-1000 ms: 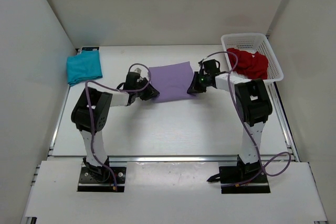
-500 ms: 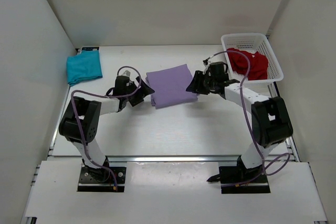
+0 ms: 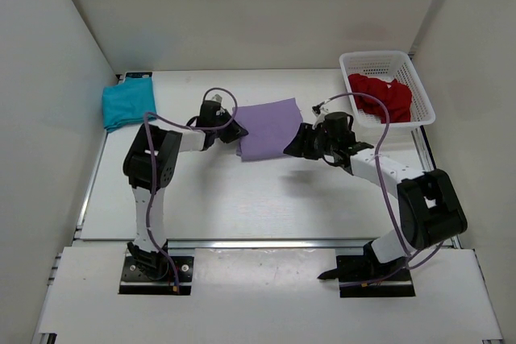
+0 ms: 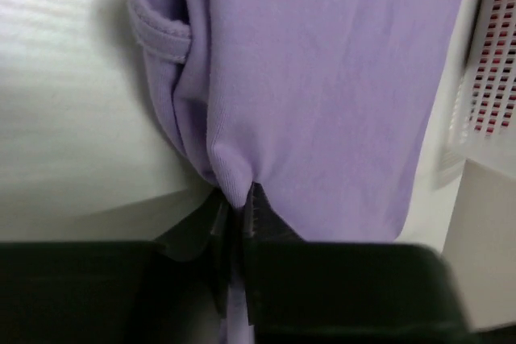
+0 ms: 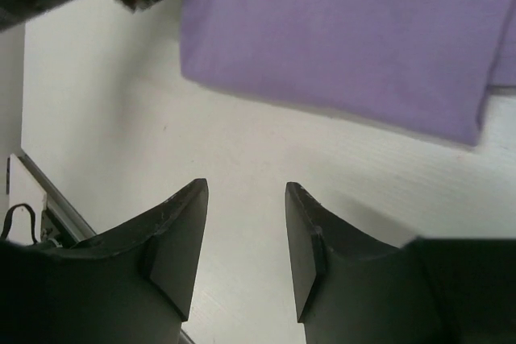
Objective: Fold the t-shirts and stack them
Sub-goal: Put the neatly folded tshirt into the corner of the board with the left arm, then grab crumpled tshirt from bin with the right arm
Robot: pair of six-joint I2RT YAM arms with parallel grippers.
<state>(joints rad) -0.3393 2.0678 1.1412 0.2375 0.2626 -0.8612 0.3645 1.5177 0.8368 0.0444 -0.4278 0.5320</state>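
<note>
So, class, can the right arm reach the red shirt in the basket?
Probably yes: the right gripper is open and empty, and the red shirt lies uncovered in the open-topped basket nearby.

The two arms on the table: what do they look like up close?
Both the left arm and right arm have white links between chunky black joints, standing on black base plates. A purple cable loops loosely along each. The right gripper ends in two dark, wedge-shaped fingers.
</note>
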